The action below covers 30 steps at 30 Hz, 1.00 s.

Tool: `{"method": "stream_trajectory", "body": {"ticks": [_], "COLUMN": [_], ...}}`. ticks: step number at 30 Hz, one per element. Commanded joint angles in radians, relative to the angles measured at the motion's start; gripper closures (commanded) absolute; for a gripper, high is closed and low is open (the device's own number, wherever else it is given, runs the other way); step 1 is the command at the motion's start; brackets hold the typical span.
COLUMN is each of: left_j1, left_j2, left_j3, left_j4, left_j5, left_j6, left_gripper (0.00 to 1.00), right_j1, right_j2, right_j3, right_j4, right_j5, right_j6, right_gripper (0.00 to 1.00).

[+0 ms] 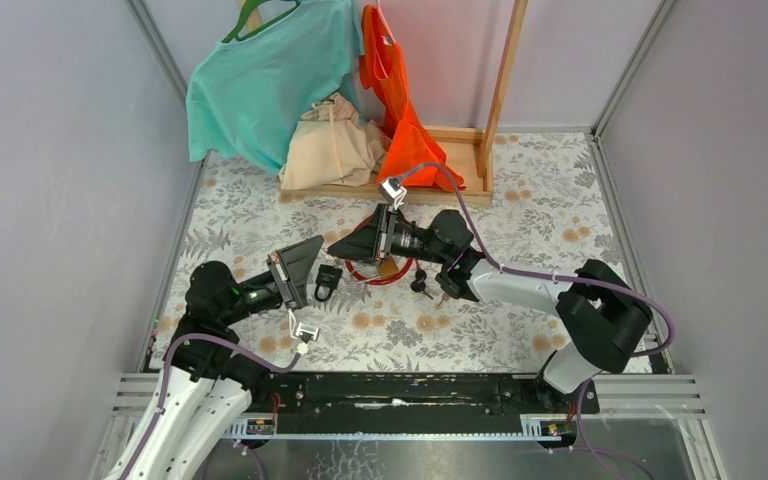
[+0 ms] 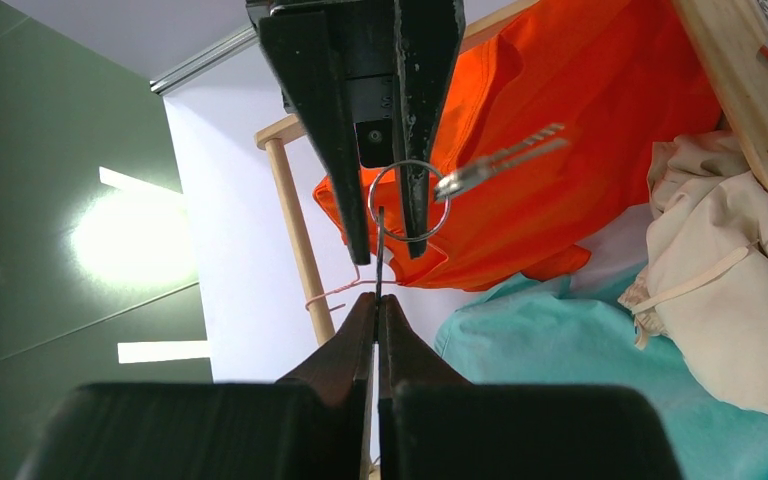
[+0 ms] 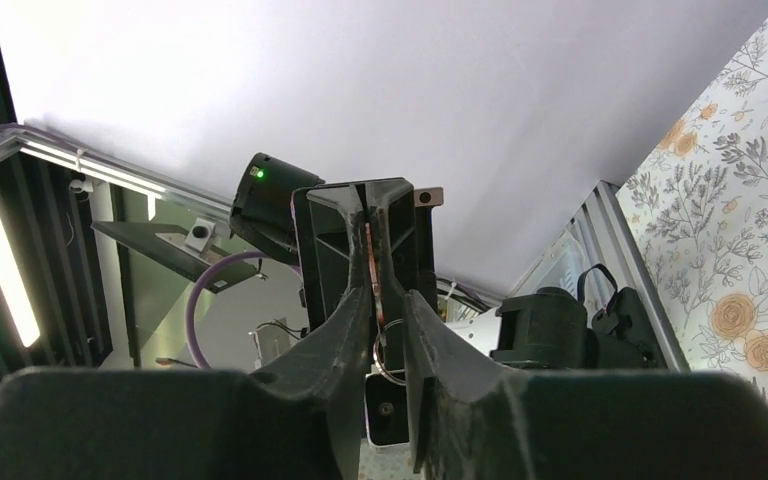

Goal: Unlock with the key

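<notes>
Closest is the black rail (image 1: 400, 392) at the front of the bench (image 1: 560, 190). The bench has a flowery cloth on it, and grey walls stand all around. Far behind the padlock (image 1: 327, 282) is a wooden rack (image 1: 500, 90). On it, from left to right, are a teal shirt (image 1: 260, 90), a cream bag (image 1: 332, 150) and an orange vest (image 1: 400, 130).

Just left of the padlock and a bit behind it, the left pincer (image 1: 310, 252) is closed tight on the key (image 2: 380, 245). The key is up off the cloth. It shows only its thin edge. Its long side runs straight out along the pincer fingers, with its ring end toward the right pincer (image 1: 336, 247).

The key ring (image 2: 447, 210) sits at the right pincer's tips. I cannot tell if that pincer is squeezing it. A silver key (image 2: 505, 158) sticks out from the ring.

Right of the padlock lie a red loop (image 1: 385, 281) and some black keys (image 1: 420, 283).
</notes>
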<state>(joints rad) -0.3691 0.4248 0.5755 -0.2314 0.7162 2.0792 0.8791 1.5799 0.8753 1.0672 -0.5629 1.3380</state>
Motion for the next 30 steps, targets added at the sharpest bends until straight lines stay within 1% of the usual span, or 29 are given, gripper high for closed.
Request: {"method": "stream_trajectory", "body": {"ticks": [1, 3, 4, 5, 8, 9, 10, 12, 13, 14, 15, 16, 17, 18, 20, 22, 23, 25, 27, 30], "left_j1": [-0.005, -0.004, -0.004, -0.005, -0.005, -0.004, -0.004, -0.005, -0.004, -0.005, -0.005, -0.004, -0.005, -0.004, -0.004, -0.003, -0.004, -0.004, -0.003, -0.004], "left_j2": [-0.012, -0.010, -0.009, -0.010, -0.011, -0.011, -0.011, -0.009, -0.007, -0.003, 0.008, 0.022, 0.042, 0.069, 0.180, 0.295, 0.341, 0.420, 0.459, 0.487], "left_j3": [-0.006, -0.006, -0.007, -0.007, -0.009, -0.011, -0.012, -0.012, -0.008, 0.007, 0.033, 0.065, 0.112, 0.169, 0.308, 0.435, 0.480, 0.538, 0.553, 0.554], "left_j4": [0.055, 0.055, 0.054, 0.054, 0.054, 0.054, 0.053, 0.053, 0.050, 0.027, -0.018, -0.082, -0.181, -0.265, -0.474, -0.637, -0.695, -0.776, -0.799, -0.773], "left_j5": [-0.006, -0.011, -0.015, -0.017, -0.028, -0.035, -0.039, -0.050, -0.055, -0.061, -0.070, -0.075, -0.079, -0.080, -0.071, -0.031, -0.002, 0.080, 0.190, 0.318], "left_j6": [0.042, 0.045, 0.044, 0.044, 0.041, 0.037, 0.029, -0.001, -0.033, -0.072, -0.120, -0.186, -0.269, -0.371, -0.574, -0.807, -0.911, -1.077, -1.239, -1.415], "left_gripper": [1.00, 1.00, 1.00, 1.00, 1.00, 0.96, 0.85, 0.71, 0.60, 0.45, 0.36, 0.26, 0.16, 0.09, 0.01, 0.00, 0.00, 0.00, 0.00, 0.01], "right_j1": [0.004, 0.004, 0.004, 0.004, 0.002, -0.002, -0.008, -0.027, -0.038, -0.048, -0.058, -0.066, -0.071, -0.073, -0.074, -0.074, -0.072, -0.071, -0.067, -0.047], "right_j2": [0.004, 0.005, 0.004, 0.001, -0.021, -0.030, -0.038, -0.054, -0.062, -0.073, -0.085, -0.100, -0.122, -0.150, -0.214, -0.269, -0.291, -0.334, -0.375, -0.412], "right_j3": [0.038, 0.041, 0.041, 0.039, 0.017, 0.011, 0.005, 0.001, 0.003, 0.009, 0.019, 0.028, 0.045, 0.066, 0.104, 0.124, 0.136, 0.149, 0.143, 0.144], "right_j4": [0.051, 0.053, 0.051, 0.050, 0.043, 0.038, 0.032, 0.002, -0.023, -0.067, -0.119, -0.180, -0.276, -0.397, -0.627, -0.764, -0.829, -0.920, -0.974, -1.051], "right_j5": [0.024, 0.026, 0.025, 0.024, 0.022, 0.016, 0.007, -0.024, -0.046, -0.075, -0.102, -0.132, -0.153, -0.156, -0.133, -0.124, -0.123, -0.126, -0.139, -0.147], "right_j6": [-0.002, 0.000, -0.001, 0.000, -0.008, -0.010, -0.011, -0.018, -0.032, -0.053, -0.084, -0.136, -0.209, -0.318, -0.518, -0.672, -0.750, -0.855, -0.943, -1.052], "right_gripper": [0.80, 0.92, 0.97, 1.00, 1.00, 1.00, 1.00, 1.00, 1.00, 1.00, 1.00, 1.00, 1.00, 1.00, 1.00, 1.00, 1.00, 1.00, 1.00, 1.00]}}
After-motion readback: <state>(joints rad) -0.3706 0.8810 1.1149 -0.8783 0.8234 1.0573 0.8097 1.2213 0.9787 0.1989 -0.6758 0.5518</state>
